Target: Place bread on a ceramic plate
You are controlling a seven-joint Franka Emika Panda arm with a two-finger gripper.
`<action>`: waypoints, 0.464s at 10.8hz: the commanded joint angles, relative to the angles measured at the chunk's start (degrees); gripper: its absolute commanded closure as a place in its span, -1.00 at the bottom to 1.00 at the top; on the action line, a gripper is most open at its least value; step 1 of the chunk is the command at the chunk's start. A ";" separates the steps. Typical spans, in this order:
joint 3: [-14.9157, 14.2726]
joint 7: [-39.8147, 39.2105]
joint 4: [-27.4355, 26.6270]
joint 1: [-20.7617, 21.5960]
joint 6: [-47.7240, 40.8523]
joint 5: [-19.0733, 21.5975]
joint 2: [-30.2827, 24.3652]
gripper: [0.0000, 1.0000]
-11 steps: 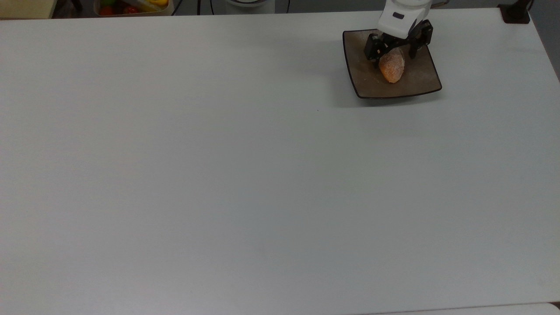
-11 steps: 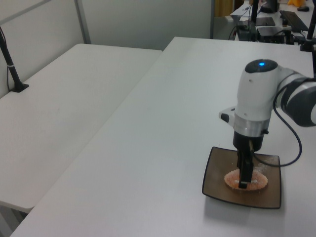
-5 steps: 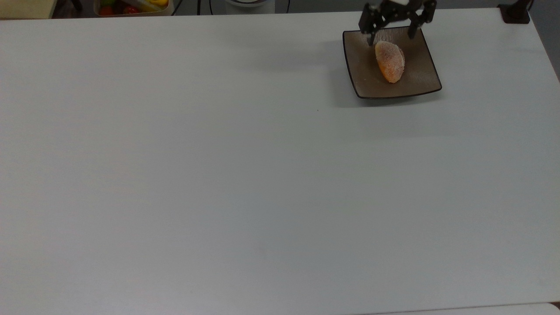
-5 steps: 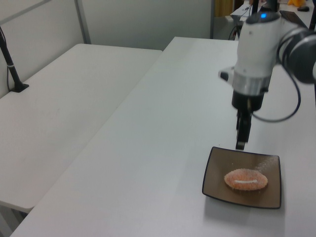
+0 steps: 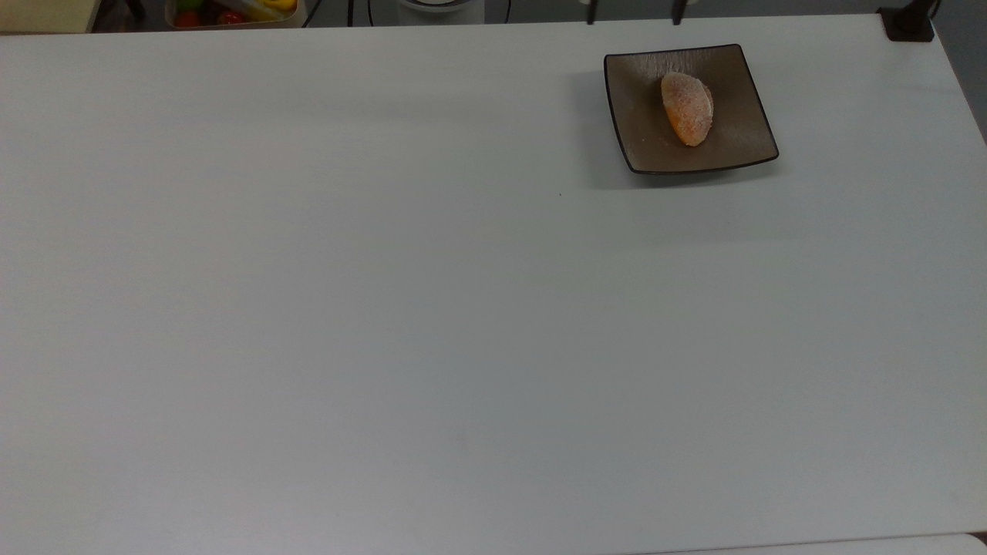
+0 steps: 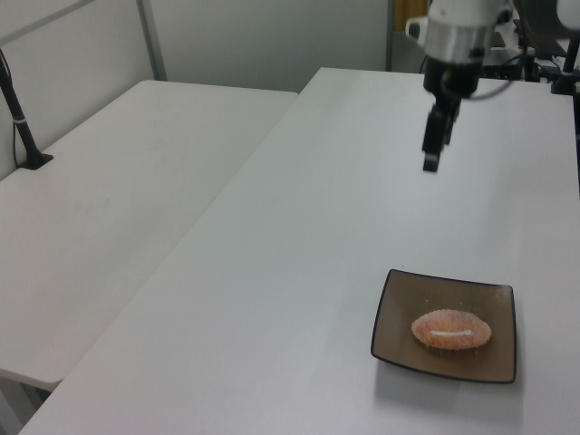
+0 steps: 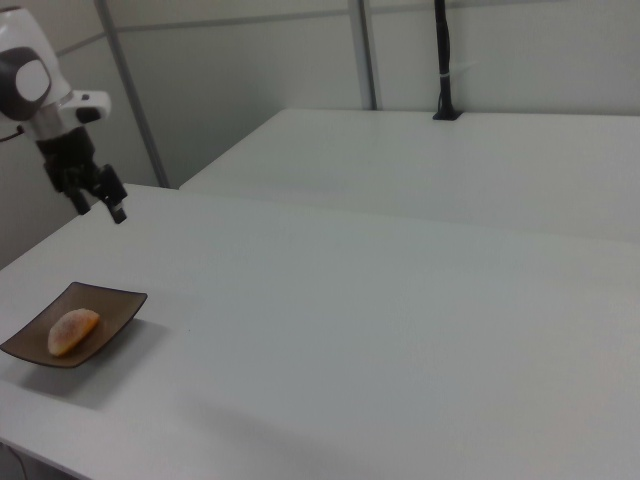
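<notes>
**Bun on the plate, jaws raised and empty**

You had the small oval orange-brown bun (image 5: 687,109), dusted with white specks, lying on the square brown-grey glossy ceramic plate (image 5: 648,142). In the top view it sat a little toward the plate's far side, its long axis running roughly away from the camera, with bare plate showing around it on every side. In the left view the bun (image 6: 451,328) lay crosswise on the plate (image 6: 397,337), and a thin white stripe ran across its middle. In the right view the bun (image 7: 73,331) rested on the plate (image 7: 120,305) near the right view's lower left corner.

The plate stood flat on the large white desk (image 5: 432,308), close to the far right corner in the top view (its thin dark rim and slightly upturned corners were plain to see).

Your robot's black two-finger gripper (image 6: 434,147) hung well above the desk in the left view, farther back than the plate and well apart from it. In the right view the gripper (image 7: 98,203) pointed downward under the white wrist of the arm (image 7: 30,80), with the jaws spread and nothing between them.

A second white desk (image 6: 109,199) stood alongside, at the left view's left.
</notes>
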 commanded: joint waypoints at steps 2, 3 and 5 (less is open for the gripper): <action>-7.66 0.28 1.78 0.42 -1.61 0.14 -1.32 -1.00; -8.89 -0.85 1.78 0.24 -1.61 0.14 -1.23 -1.00; -10.22 -6.46 1.78 -1.59 -1.52 0.14 -1.23 -1.00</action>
